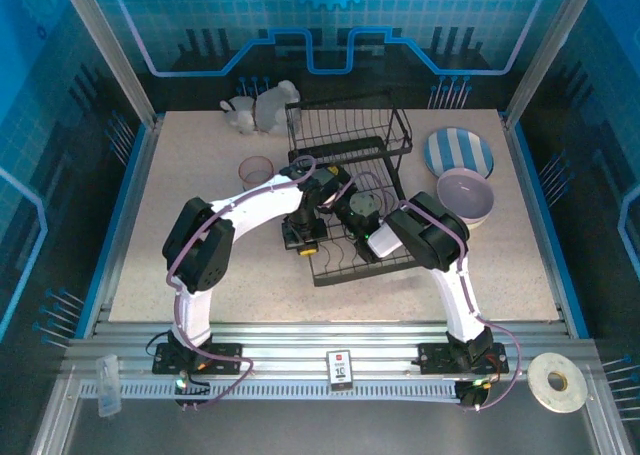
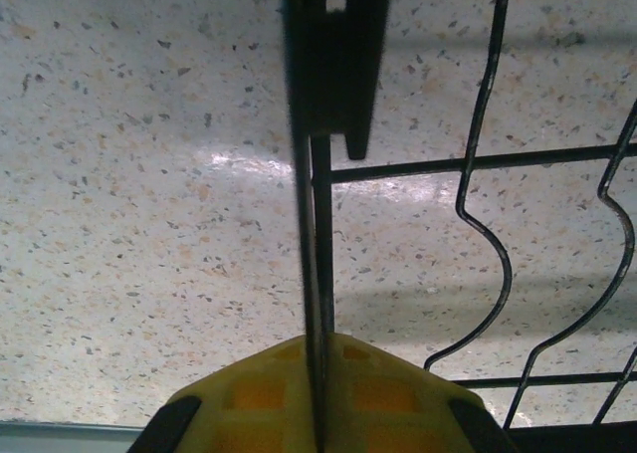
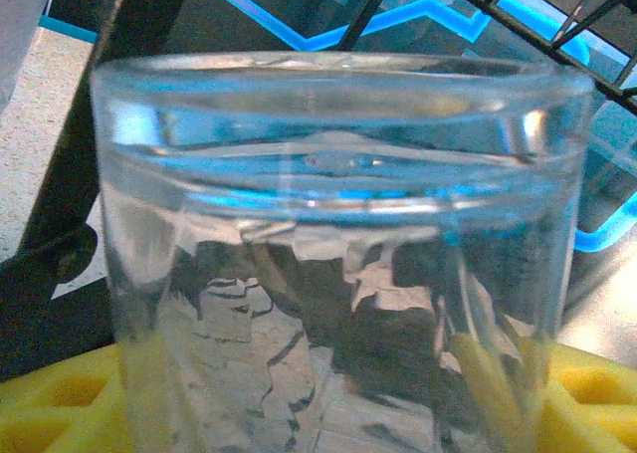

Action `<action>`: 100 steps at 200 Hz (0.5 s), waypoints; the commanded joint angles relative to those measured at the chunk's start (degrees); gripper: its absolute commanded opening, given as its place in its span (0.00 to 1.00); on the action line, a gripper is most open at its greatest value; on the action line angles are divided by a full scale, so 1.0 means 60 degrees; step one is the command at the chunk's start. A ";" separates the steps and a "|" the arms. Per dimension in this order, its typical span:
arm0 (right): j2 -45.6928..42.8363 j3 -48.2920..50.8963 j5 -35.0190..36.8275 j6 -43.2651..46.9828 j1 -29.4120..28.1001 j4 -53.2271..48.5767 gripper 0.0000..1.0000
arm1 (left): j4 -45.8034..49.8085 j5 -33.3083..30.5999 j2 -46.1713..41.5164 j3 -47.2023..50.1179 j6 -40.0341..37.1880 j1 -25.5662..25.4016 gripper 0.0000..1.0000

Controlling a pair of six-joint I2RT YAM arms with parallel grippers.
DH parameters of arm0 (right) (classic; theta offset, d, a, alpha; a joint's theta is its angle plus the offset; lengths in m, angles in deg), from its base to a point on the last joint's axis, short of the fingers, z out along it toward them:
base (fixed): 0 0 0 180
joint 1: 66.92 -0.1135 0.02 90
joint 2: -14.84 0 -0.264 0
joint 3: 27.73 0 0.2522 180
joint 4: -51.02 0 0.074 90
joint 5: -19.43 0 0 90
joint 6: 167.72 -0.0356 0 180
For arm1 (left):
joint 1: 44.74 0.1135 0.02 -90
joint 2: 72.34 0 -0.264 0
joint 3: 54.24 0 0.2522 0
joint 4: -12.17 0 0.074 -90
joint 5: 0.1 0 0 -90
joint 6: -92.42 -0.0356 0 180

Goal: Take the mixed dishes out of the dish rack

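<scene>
A striped blue-and-white plate [image 1: 458, 155], lavender bowl [image 1: 466, 197] and pink tumbler [image 1: 256, 169] are sitting on the speckled worktop [image 1: 163, 208]. The right hand [image 3: 328, 423] is pinching a translucent blue-grey tumbler [image 3: 328, 254] at the black wire dish rack [image 1: 345, 125]; the left hand [image 2: 318, 378] is clamping its frame.

Cropped by the lower edge of the right wrist view: tumbler [image 3: 328, 254] base and most of the right gripper [image 3: 328, 428], yellow pads [image 3: 50, 403] smeared through the glass. Blurred close to the left wrist lens: dish rack [image 2: 333, 65] wire, halving the left gripper [image 2: 317, 403], itself cut off at bottom centre. Too small to read from above: card [image 1: 341, 368] at bottom centre.
</scene>
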 commanded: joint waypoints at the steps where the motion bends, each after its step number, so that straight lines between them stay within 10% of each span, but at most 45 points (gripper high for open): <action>1: -0.0650 0.0789 -0.1062 -0.0289 -0.0501 0.0147 0.36 | -0.1527 0.0554 -0.0272 -0.0146 -0.0342 0.0306 0.00; 100: -0.1771 0.2094 -0.0670 -0.1442 0.0251 0.0140 0.36 | -0.2342 0.0511 -0.0518 0.0943 -0.0700 0.0658 0.00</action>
